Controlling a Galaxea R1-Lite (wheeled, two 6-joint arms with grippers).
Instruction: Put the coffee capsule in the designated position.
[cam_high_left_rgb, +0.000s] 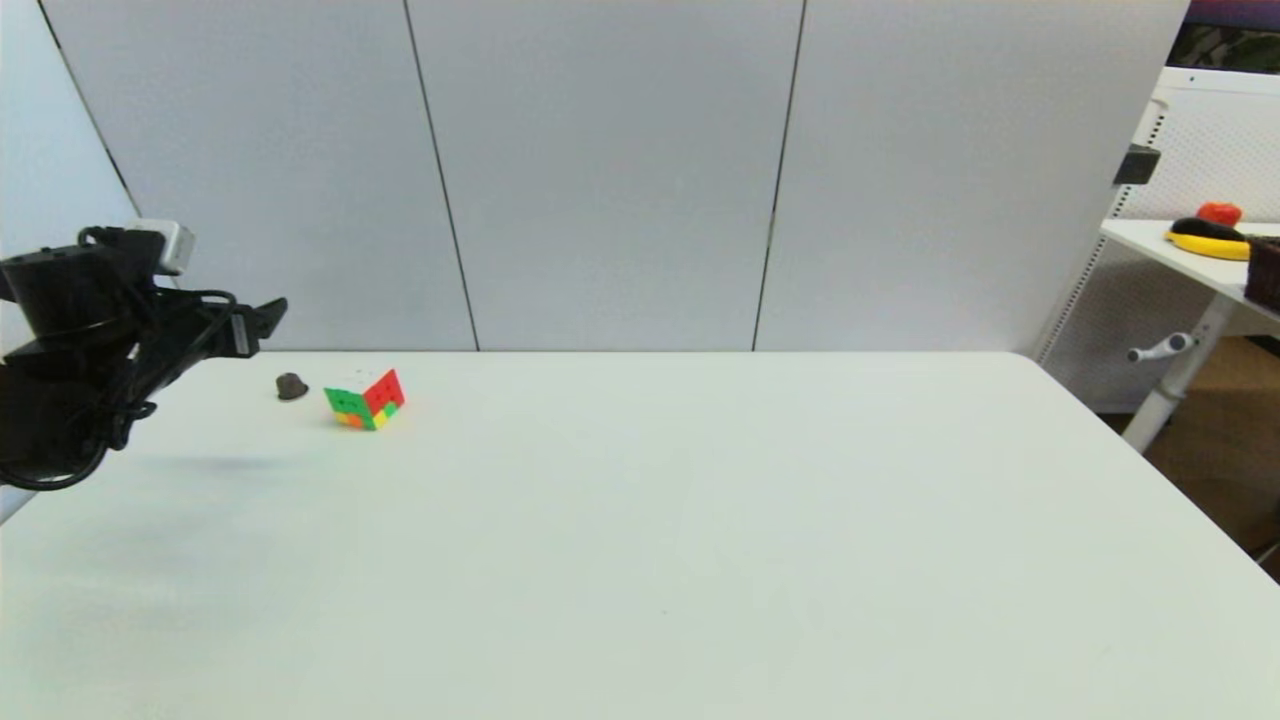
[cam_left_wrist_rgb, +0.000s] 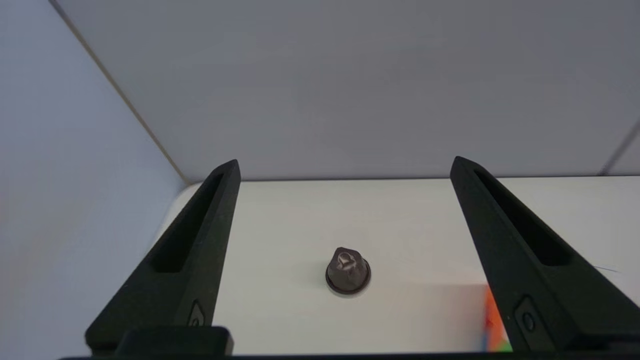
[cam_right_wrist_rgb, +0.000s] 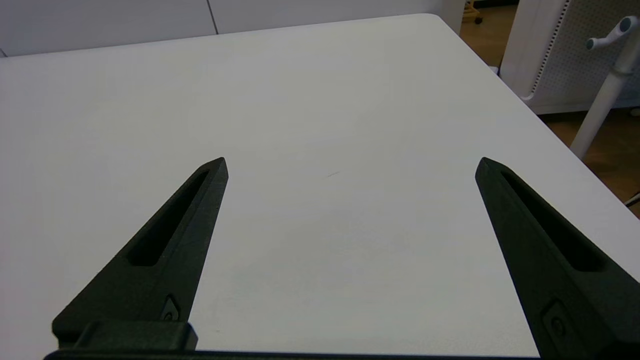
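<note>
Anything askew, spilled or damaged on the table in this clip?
Nothing spilled or visibly damaged. The small dark dome-shaped coffee capsule sits rim-down on the white table. The multicoloured puzzle cube beside it is scrambled and turned corner-on. The open left gripper is lined up with the capsule.

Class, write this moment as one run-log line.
left gripper: open, above table, aimed at coffee capsule | capsule: on table beside puzzle cube, ungrasped | right gripper: open, idle over bare table
</note>
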